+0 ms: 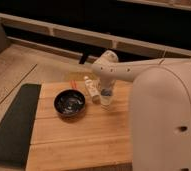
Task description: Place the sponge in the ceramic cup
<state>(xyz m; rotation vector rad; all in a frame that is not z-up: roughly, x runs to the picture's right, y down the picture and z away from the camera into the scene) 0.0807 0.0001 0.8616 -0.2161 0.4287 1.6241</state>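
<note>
We are stretching our arm (139, 72) over the desk (79, 145), a dark mat (11, 125) lying along its left edge. The bowl (70, 103) is sitting beside the bottle. Our hand (106, 89) is hanging right over the cup (107, 101), with the sponge (106, 93) showing blue-grey at the cup's mouth. We cannot tell whether the hand is gripping it.

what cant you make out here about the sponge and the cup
- camera view: the gripper sits right over the ceramic cup, hiding its mouth.
- the sponge: just a bluish patch there; gripped or already in the cup, cannot tell.
- the table: right side hidden by the robot's body.
</note>
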